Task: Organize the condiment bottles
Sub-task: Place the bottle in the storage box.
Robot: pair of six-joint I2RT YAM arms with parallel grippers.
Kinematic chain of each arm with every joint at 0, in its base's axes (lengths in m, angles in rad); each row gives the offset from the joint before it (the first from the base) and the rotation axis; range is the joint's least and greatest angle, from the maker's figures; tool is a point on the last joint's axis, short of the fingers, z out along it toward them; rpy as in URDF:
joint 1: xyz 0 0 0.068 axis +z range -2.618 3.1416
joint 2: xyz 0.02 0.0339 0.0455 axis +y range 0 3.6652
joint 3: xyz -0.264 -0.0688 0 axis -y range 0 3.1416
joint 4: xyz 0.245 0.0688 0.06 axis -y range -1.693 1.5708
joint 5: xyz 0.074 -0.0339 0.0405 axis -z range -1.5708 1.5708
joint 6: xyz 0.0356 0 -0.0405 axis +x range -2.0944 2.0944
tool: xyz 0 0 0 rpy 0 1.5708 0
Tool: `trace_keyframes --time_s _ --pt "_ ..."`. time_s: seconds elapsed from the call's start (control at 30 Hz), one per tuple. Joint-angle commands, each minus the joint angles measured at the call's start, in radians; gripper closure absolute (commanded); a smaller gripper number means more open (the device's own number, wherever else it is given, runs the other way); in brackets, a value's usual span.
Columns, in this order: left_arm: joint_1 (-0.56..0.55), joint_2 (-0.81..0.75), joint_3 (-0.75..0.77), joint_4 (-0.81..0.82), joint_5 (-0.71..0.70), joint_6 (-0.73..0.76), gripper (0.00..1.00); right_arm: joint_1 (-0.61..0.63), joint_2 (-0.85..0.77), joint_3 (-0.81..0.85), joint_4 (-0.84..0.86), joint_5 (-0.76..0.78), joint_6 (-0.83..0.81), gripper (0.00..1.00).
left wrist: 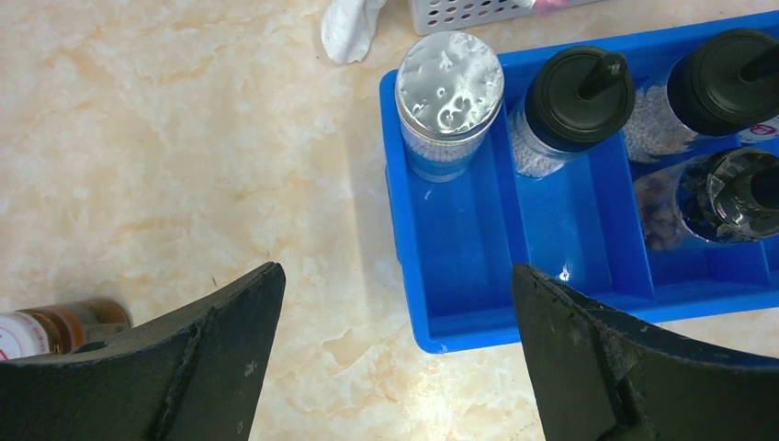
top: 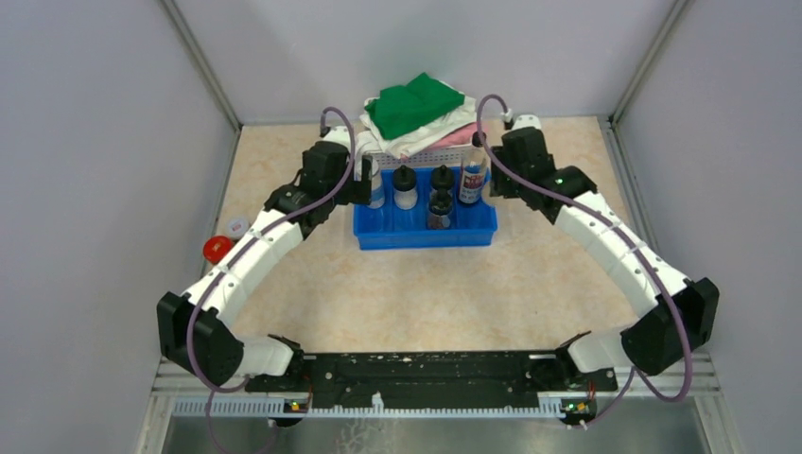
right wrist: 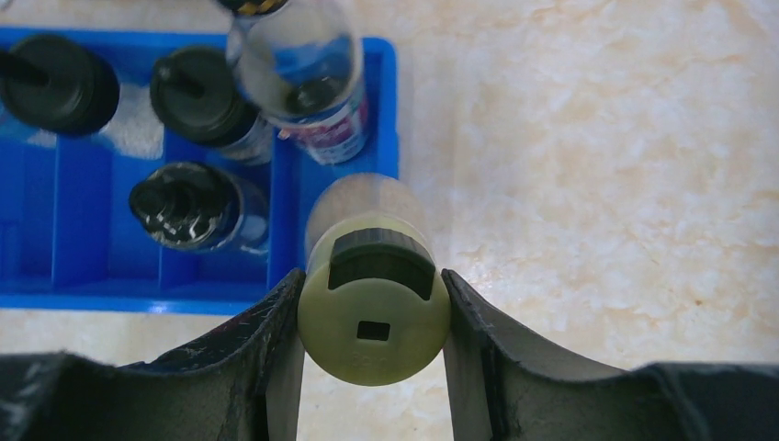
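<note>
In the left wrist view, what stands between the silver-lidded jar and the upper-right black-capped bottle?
A black-capped bottle of white grains, in its own blue tray compartment; the left wrist view shows it.

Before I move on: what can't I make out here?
Right wrist: the cream-capped bottle in the right gripper: its cap hides its body and whatever is beneath.
Top: that bottle is hidden behind the right arm; the tall bottle's label is too small to read.
Left wrist: a brown bottle is cut by the left edge and a finger; the tray's right end is out of frame.
</note>
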Motion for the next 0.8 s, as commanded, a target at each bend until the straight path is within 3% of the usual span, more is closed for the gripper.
trace_keyframes --time_s 0.0,0.37,0.77 --pt "0.002 -0.051 0.056 -0.041 -0.048 -0.018 0.01 0.100 0.060 -0.019 0.082 -0.003 -0.038 1.00" --pt "0.004 -0.084 0.068 -0.060 -0.100 -0.001 0.01 0.182 0.218 -0.044 0.141 0.058 -0.041 1.00" --pt "0.006 -0.073 0.037 -0.037 -0.080 0.003 0.01 0.182 0.254 -0.112 0.229 0.147 -0.032 1.00"
